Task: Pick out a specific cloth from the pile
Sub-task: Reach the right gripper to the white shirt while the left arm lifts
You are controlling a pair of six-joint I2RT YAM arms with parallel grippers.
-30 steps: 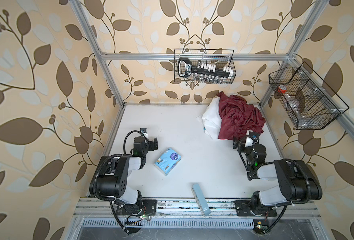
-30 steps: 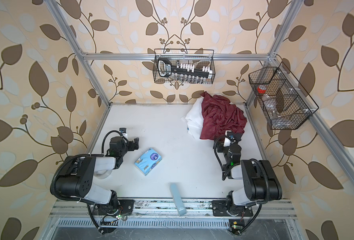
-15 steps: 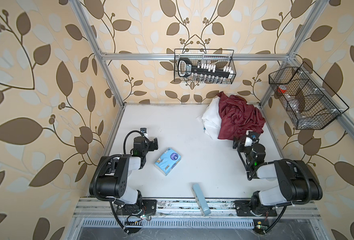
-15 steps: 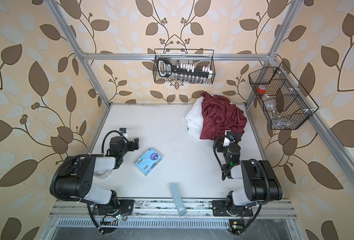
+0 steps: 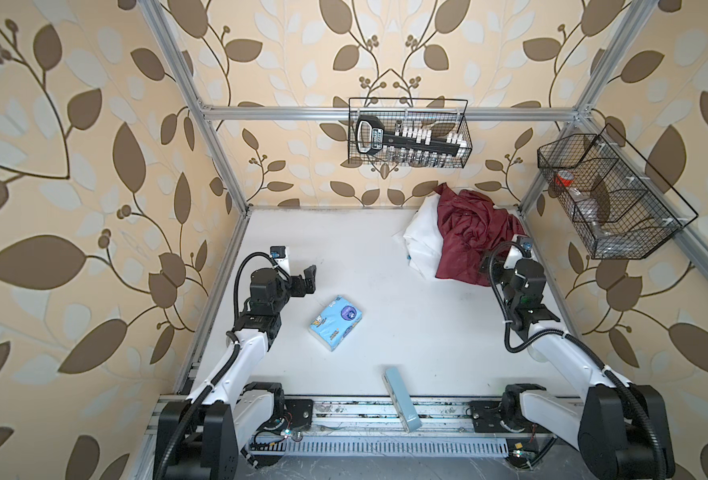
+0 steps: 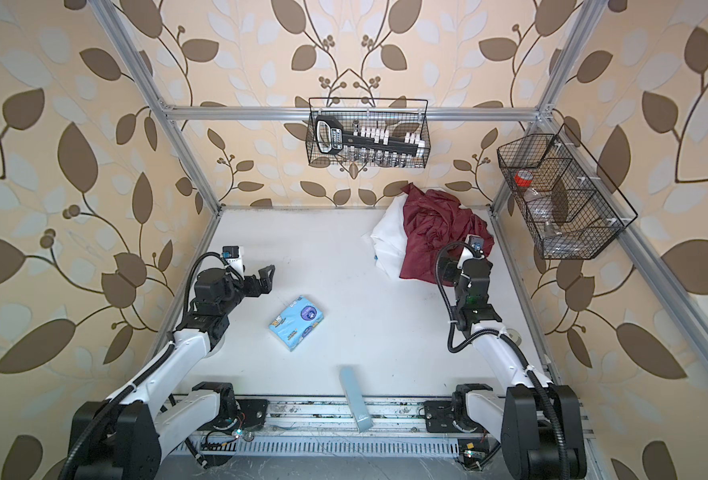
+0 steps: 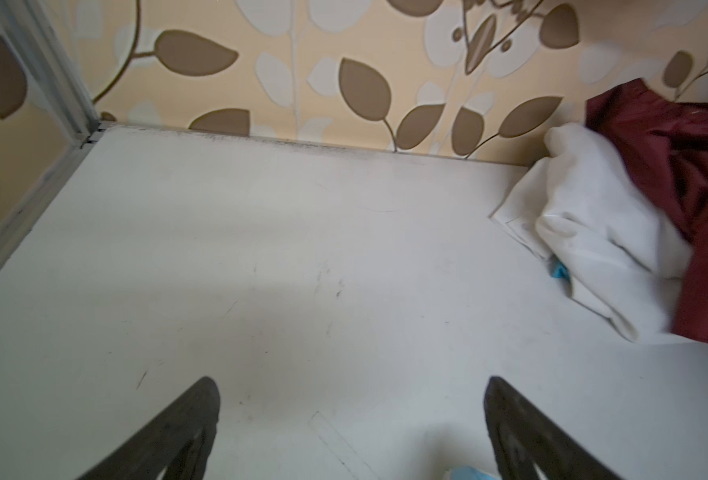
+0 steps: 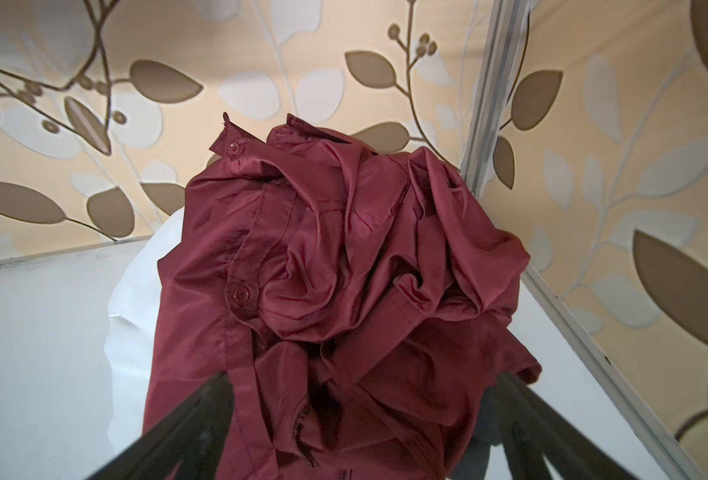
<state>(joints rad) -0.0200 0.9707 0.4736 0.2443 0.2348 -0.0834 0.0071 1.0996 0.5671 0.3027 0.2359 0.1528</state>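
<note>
My right claw (image 8: 354,392) stands wide open and empty, its black fingers (image 8: 186,419) either side of the near hem of the crumpled maroon satin shirt (image 8: 344,257). That shirt tops the heap of garments (image 5: 464,239) in the far right corner of the white table (image 5: 364,257). The plain white cloth (image 5: 420,239) I want shows on the heap's left, partly under the maroon. Closing here would likely take the wrong garment, and tugging the white could drag the shirt along.

Left gripper (image 7: 351,381), right gripper (image 8: 364,380) (both spread)
</note>
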